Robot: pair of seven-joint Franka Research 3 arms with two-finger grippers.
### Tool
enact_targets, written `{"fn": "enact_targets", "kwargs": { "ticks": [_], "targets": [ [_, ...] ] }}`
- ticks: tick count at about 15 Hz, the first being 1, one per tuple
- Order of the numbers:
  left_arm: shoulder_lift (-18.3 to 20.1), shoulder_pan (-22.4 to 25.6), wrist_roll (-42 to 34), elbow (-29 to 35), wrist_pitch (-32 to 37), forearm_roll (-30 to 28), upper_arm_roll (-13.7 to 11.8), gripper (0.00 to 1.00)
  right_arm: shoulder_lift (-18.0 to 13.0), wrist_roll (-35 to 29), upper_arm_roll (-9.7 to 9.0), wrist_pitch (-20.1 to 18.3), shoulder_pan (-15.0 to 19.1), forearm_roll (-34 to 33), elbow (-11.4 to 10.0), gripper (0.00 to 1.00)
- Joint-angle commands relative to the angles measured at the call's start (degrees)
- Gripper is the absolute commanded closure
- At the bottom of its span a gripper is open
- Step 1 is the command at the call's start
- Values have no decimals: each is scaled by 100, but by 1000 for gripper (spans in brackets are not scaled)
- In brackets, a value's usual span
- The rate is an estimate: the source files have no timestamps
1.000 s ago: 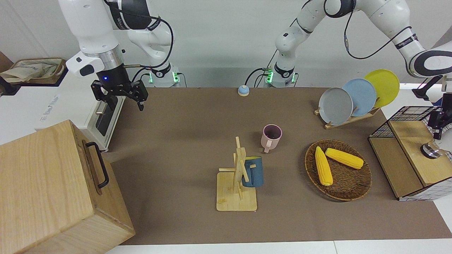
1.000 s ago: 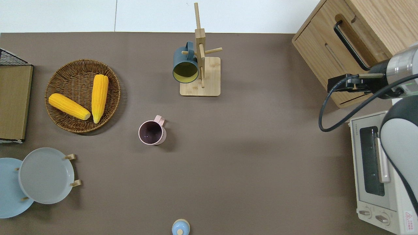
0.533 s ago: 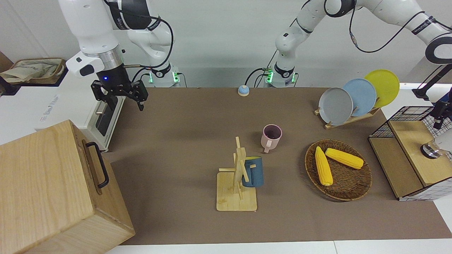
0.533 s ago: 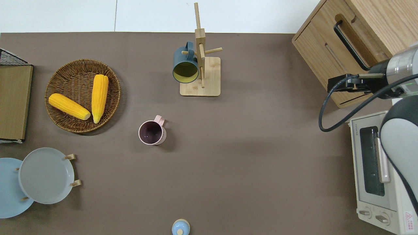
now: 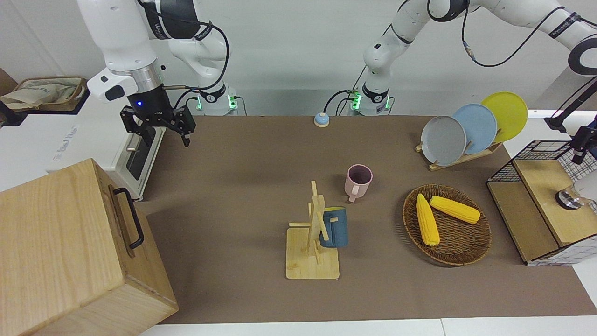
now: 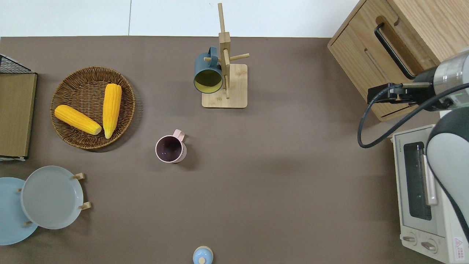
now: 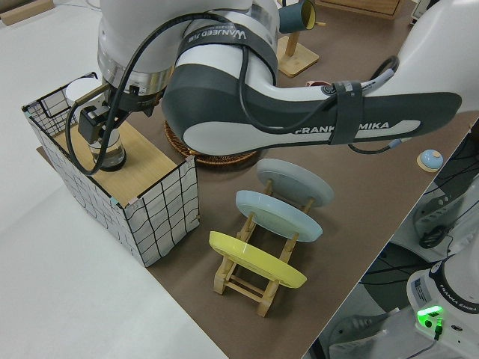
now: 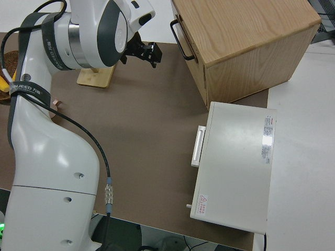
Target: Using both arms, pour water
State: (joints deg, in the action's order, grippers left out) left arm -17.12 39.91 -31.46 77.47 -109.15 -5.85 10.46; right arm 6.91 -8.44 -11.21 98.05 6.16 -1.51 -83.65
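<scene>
A pink mug [image 5: 358, 181] stands upright mid-table, dark inside. Farther from the robots, a dark blue mug [image 5: 334, 227] hangs on a wooden rack [image 5: 311, 261]. A glass vessel [image 7: 107, 152] with a metal base [image 5: 569, 199] stands on the wooden shelf of a wire crate [image 5: 541, 186] at the left arm's end. My left gripper [image 7: 96, 123] hangs just above that vessel. My right gripper [image 5: 167, 140] is open and holds nothing; it hovers over the mat's edge by the toaster oven [image 6: 421, 190].
A wicker basket [image 6: 62, 110] holds two corn cobs. Three plates stand in a rack [image 5: 459, 158] near the left arm's base. A large wooden box [image 5: 70, 252] with a black handle sits at the right arm's end. A small blue bell [image 5: 321, 120] lies between the arms' bases.
The left arm has swung up and outward at its elbow, and its gripper has risen slightly over the crate. The right arm and the mugs have not moved.
</scene>
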Motion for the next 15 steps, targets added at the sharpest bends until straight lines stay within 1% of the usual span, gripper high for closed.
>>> {"fn": "enact_targets", "kwargs": {
  "ticks": [1, 4, 7, 10, 12, 15],
  "targets": [
    [323, -299, 622, -4, 779, 714, 34, 0, -41, 124, -57, 30, 96, 45, -20, 9],
    [481, -563, 1158, -4, 1201, 839, 105, 0, -41, 124, -57, 30, 96, 45, -11, 9],
    [526, -1002, 1922, 22, 1676, 874, 140, 0, -41, 124, -57, 30, 96, 45, -11, 9],
    [526, -1441, 2520, 31, 1791, 813, 149, 0, -41, 124, -57, 30, 96, 45, -11, 9],
    [517, -1836, 3108, 57, 1792, 857, 149, 0, -41, 124, -57, 30, 96, 45, -11, 9],
    [517, -2057, 3243, 66, 1835, 866, 149, 0, -41, 124, -57, 30, 96, 45, -20, 9]
  ]
}}
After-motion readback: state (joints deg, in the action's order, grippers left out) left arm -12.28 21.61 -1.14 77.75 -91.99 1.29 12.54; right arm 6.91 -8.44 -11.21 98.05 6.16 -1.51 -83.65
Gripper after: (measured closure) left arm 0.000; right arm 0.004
